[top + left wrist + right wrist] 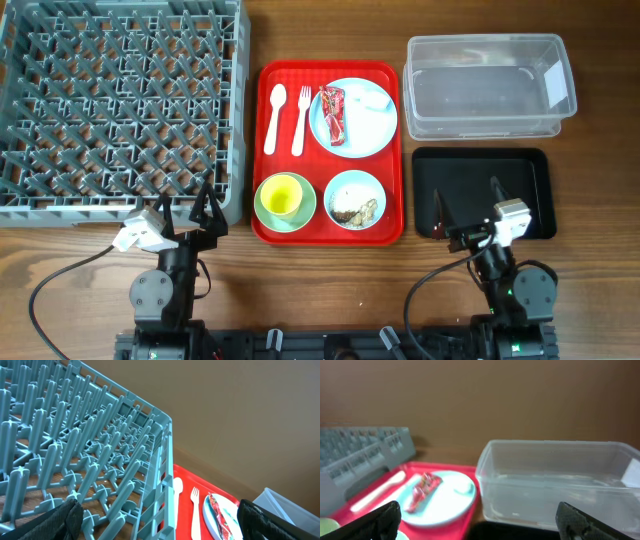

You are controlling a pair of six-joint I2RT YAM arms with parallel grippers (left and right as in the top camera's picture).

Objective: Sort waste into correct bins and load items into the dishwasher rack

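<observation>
Red wrapper (333, 115) on blue plate (370, 130), well apart from left jaws, right jaws; both open, empty.

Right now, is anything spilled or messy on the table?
Nothing is spilled or tipped. The only mess is rubbish sitting on dishes: a red wrapper lies on the blue plate, and brown crumbs sit in one bowl.

Bare tabletop (330, 290) lies open along the near edge. The peg-filled rack (120, 105) blocks the far left, the loaded red tray (329, 68) the middle, the clear tub (485, 40) and black tray (480, 180) the right; only narrow strips of wood separate them.
</observation>
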